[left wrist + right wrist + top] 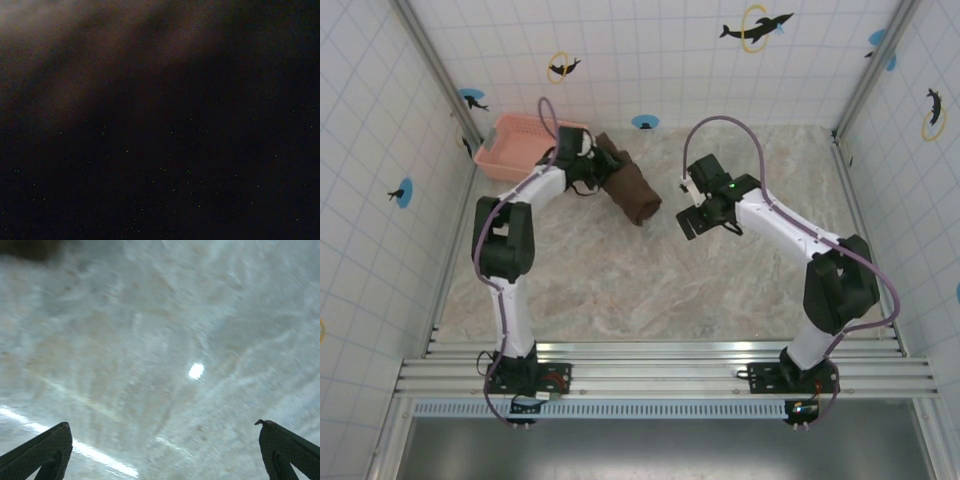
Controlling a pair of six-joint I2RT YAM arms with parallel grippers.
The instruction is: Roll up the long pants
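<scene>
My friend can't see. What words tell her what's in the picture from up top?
Dark brown long pants are held bundled above a marbled table beside a pink basket. The left arm's tool is at the bundle, and the right arm's tool hangs open above bare table, apart from it.

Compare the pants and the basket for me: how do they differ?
The pants are dark brown; the basket is pink. The pants are soft cloth bunched into a long roll held diagonally; the basket is an open rectangular box. Only the basket rests on the table, at its far left.
</scene>
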